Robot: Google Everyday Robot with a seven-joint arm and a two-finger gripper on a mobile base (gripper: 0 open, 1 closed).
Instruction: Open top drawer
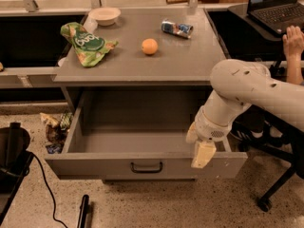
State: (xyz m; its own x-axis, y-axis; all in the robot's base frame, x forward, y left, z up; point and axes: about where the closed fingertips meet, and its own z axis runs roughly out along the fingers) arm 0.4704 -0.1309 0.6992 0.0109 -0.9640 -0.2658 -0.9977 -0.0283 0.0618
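The top drawer [95, 165] stands pulled far out of the grey cabinet, and its inside is bare. Its flat grey front carries a small black centre handle [146, 167]. My gripper [202, 152] hangs on the white arm over the right part of the drawer's front edge, to the right of the handle, its pale fingers pointing down. It holds nothing that I can see.
On the cabinet top [142, 65] lie a green chip bag [87, 43], an orange [149, 46], a small can [176, 28] and a white bowl [105, 15]. A person's hand [293, 41] and laptop [278, 6] are at right. Crumpled wrappers [53, 126], a black cable [43, 189] and a chair leg with caster [264, 204] are on the floor.
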